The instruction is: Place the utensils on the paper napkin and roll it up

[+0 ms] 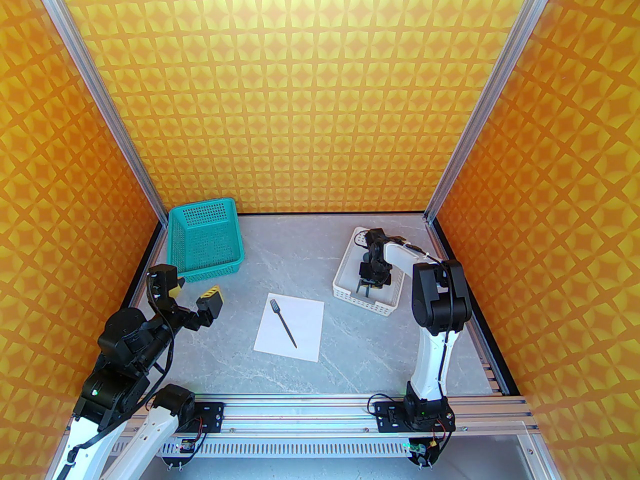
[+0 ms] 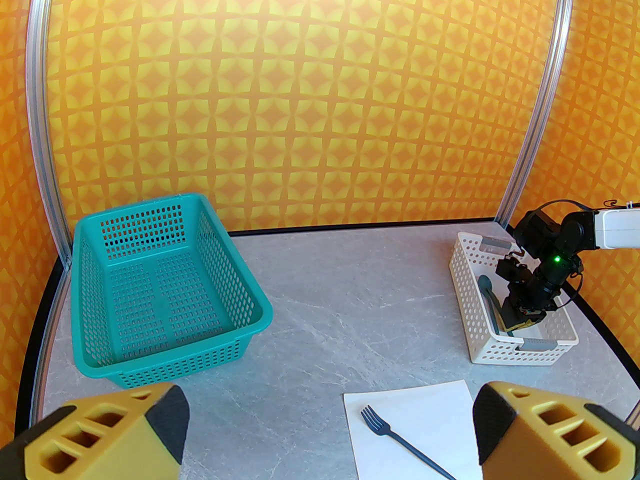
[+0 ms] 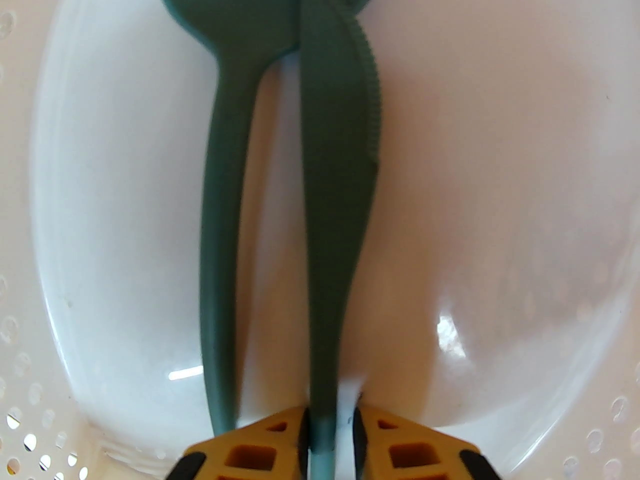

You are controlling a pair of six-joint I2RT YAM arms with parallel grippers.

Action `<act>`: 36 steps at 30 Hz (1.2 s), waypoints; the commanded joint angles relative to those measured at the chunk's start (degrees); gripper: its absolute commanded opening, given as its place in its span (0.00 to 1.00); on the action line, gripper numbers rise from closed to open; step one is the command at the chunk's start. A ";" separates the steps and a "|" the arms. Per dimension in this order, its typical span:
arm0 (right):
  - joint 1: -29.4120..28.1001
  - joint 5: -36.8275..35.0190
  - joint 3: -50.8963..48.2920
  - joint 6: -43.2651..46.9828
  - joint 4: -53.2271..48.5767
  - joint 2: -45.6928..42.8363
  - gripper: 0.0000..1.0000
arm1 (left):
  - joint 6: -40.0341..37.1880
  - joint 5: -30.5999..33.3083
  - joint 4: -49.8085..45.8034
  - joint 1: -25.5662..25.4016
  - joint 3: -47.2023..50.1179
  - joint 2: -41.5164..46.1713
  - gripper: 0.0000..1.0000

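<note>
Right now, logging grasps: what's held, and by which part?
Not clamped yet: right gripper brackets the knife at its handle end, gap one side; left gripper open, empty.

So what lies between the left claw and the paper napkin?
Nothing. In the top view the stretch of grey table between the left claw and the paper napkin is bare; the fork lies on the napkin itself.

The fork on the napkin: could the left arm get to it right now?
Probably yes. The fork lies uncovered on the napkin, and the left tool hangs open near it with only table between them.
</note>
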State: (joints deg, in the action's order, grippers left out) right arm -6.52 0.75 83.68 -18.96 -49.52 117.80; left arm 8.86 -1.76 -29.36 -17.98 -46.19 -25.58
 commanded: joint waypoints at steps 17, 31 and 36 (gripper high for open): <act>-0.86 -1.16 -1.52 0.08 -0.05 -0.49 0.14 | -0.45 -0.70 -1.22 0.31 -1.65 -0.89 0.99; -0.86 -2.90 -1.10 1.28 -1.85 -6.68 0.15 | 1.72 -0.77 0.32 0.30 -0.41 -0.96 0.99; -0.85 -3.91 -0.21 1.77 -3.35 -9.46 0.15 | 2.72 -0.97 0.97 0.35 -0.22 -1.07 0.99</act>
State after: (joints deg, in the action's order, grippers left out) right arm -7.16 -1.34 82.67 -18.20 -51.00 111.24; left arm 10.24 -1.76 -29.67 -17.98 -46.19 -26.30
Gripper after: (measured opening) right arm 0.153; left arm 0.990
